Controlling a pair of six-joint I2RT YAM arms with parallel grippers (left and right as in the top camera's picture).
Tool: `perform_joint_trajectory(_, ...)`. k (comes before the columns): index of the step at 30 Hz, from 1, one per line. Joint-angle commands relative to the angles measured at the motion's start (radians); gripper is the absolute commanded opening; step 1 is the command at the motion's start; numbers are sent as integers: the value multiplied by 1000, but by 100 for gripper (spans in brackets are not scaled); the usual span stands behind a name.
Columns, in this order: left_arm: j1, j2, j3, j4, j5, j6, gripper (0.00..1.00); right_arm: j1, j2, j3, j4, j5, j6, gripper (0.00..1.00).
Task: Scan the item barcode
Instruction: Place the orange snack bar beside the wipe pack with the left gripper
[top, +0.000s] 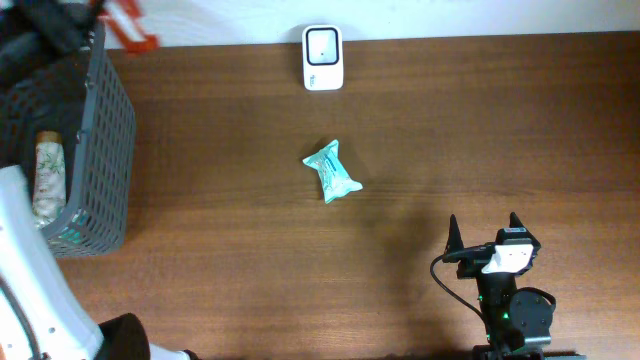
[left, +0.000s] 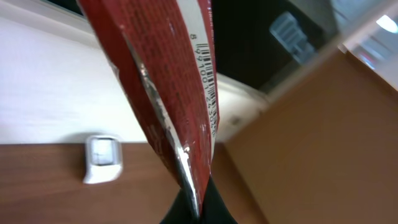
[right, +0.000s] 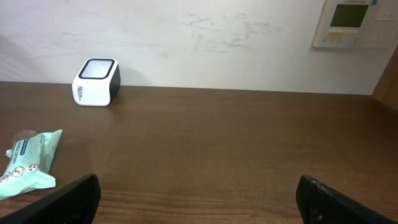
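A red packet (left: 168, 81) fills the left wrist view, with its barcode (left: 208, 84) running along the white edge strip. My left gripper (left: 198, 210) is shut on the packet's lower seam and holds it in the air. The white scanner (left: 102, 159) stands on the table by the wall, to the left of and beyond the packet. It also shows as the scanner (top: 322, 57) from overhead and the scanner (right: 96, 81) in the right wrist view. My right gripper (top: 484, 232) rests open near the front right, and nothing is between the right gripper (right: 199, 199) fingers.
A teal wipes packet (top: 331, 171) lies mid-table; the same packet (right: 28, 165) is ahead and left of my right gripper. A dark mesh basket (top: 100, 150) with other goods stands at the left edge. A wall panel (right: 351, 22) hangs at back right.
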Motion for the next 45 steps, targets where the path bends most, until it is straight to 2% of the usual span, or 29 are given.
perform_joint_trajectory(1,-159,-11,7,4,25,50,0,-5,-7,-7,-5,2,1,99)
perform_joint_trajectory(3,-246,-11,2,-24,-48,82,0,-5,-7,-7,-5,2,1,99)
perform_joint_trajectory(5,-369,-2,2,-158,-305,154,0,-5,-7,-7,-5,2,1,99)
perform_joint_trajectory(6,-462,21,1,-263,-523,201,0,-5,-7,-7,-5,2,1,99)
perform_joint_trajectory(8,-510,46,1,-337,-660,201,0,-5,-7,-7,-5,2,1,99)
perform_joint_trajectory(9,-551,80,1,-420,-791,201,0,-5,-7,-7,-5,2,1,99)
perform_joint_trajectory(11,-586,134,1,-505,-891,201,0,-5,-7,-7,-5,2,1,99)
perform_joint_trajectory(15,-633,295,0,-629,-903,201,0,-5,-7,-7,-5,2,1,99)
perform_joint_trajectory(18,-673,439,0,-666,-903,201,0,-5,-7,-7,-5,2,1,99)
perform_joint_trajectory(27,-691,772,0,-639,-958,192,0,-5,-7,-7,-5,2,1,99)
perform_joint_trajectory(31,-694,835,0,-620,-914,185,1,-5,-7,-7,-5,2,1,99)
perform_joint_trajectory(32,-695,836,1,-598,-881,185,4,-5,-7,-7,-5,2,1,99)
perform_joint_trajectory(33,-697,835,1,-579,-845,185,14,-5,-7,-7,-5,2,1,99)
perform_joint_trajectory(35,-698,835,2,-534,-768,187,23,-5,-7,-7,-5,2,1,99)
perform_joint_trajectory(37,-694,834,34,-520,-767,198,30,-5,-7,-7,-5,2,1,99)
perform_joint_trajectory(38,-683,834,82,-541,-766,198,46,-5,-7,-7,-5,2,1,99)
perform_joint_trajectory(41,-626,833,349,-662,-766,223,47,-5,-7,-7,-5,2,1,99)
perform_joint_trajectory(43,-561,833,650,-742,-766,235,68,-5,-7,-7,-5,2,1,99)
perform_joint_trajectory(45,-500,829,856,-751,-766,235,66,-5,-7,-7,-5,2,1,99)
